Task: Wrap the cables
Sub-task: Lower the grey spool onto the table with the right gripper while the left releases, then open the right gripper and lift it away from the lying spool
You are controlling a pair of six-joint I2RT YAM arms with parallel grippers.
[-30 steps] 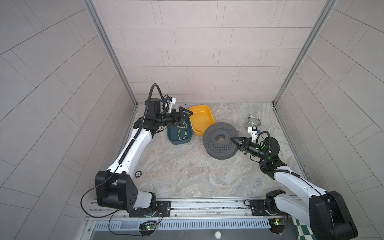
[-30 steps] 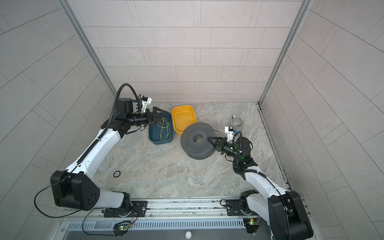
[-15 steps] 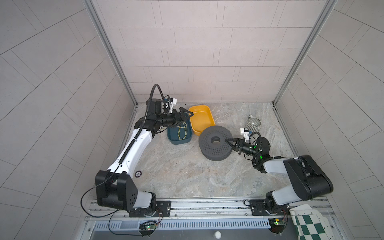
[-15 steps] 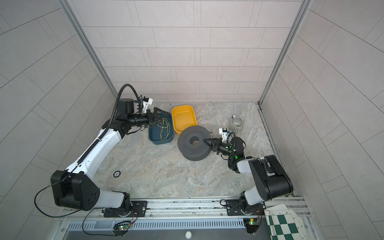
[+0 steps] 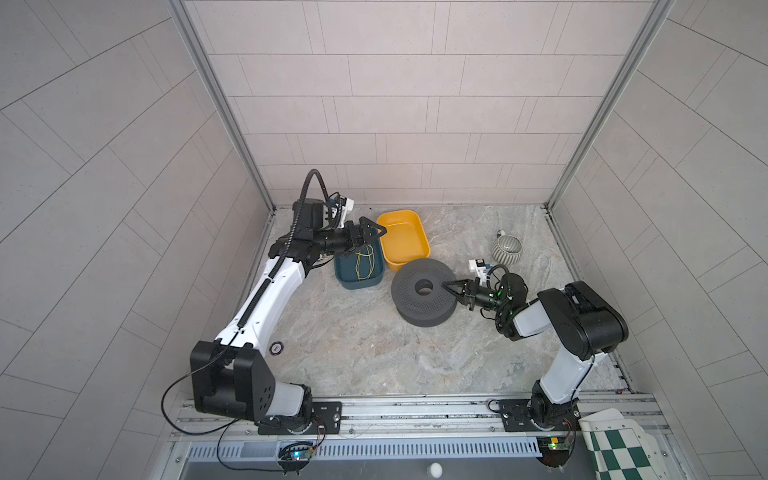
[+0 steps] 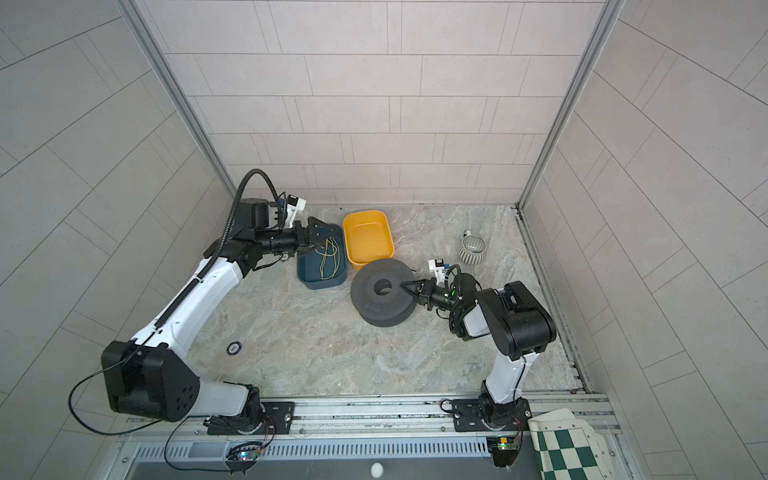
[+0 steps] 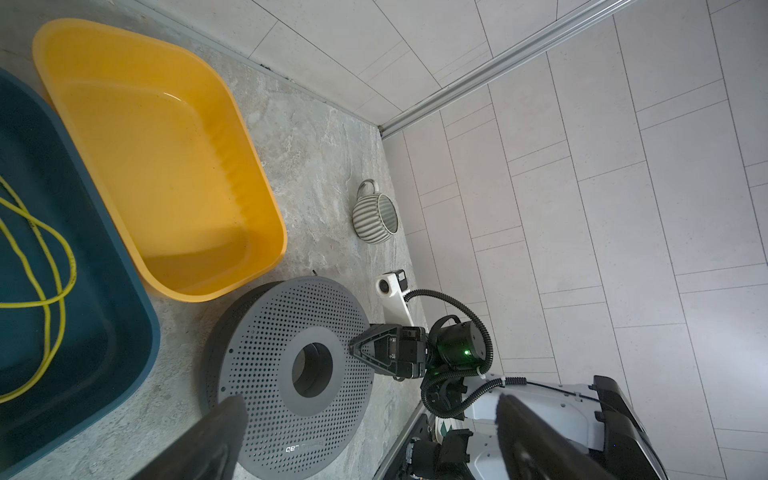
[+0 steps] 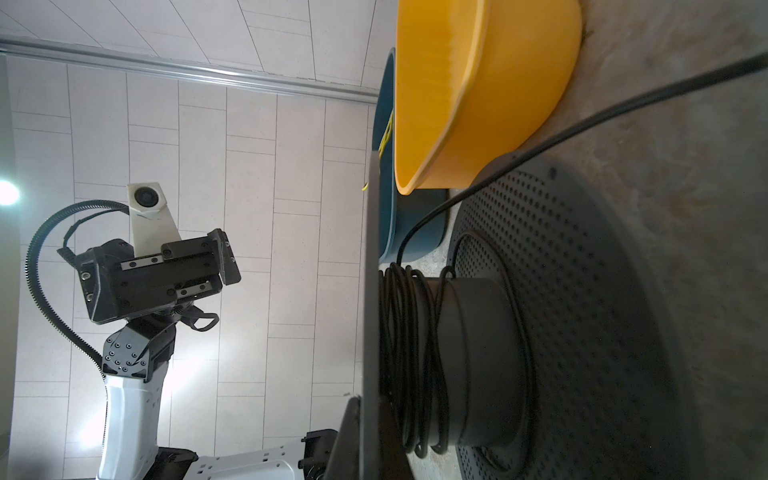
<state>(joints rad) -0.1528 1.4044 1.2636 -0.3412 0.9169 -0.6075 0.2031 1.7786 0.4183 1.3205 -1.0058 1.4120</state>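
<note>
Faintly embossed lettering (image 7: 304, 446) on the grey spool (image 7: 266, 345) was unreadable. Meanwhile the left fingers (image 7: 208, 440) gaped wide and empty; the right fingers (image 7: 369, 361) were pinched together at its rim. The black cable (image 8: 409, 357) lay wound round the hub (image 8: 478, 353).

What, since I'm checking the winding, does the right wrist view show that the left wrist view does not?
Only the right wrist view shows the black cable coiled on the hub of the grey spool, one strand trailing away. Only the left wrist view shows the ribbed mug and the spool's centre hole. Both show the spool, the yellow tub and the blue tub.
</note>
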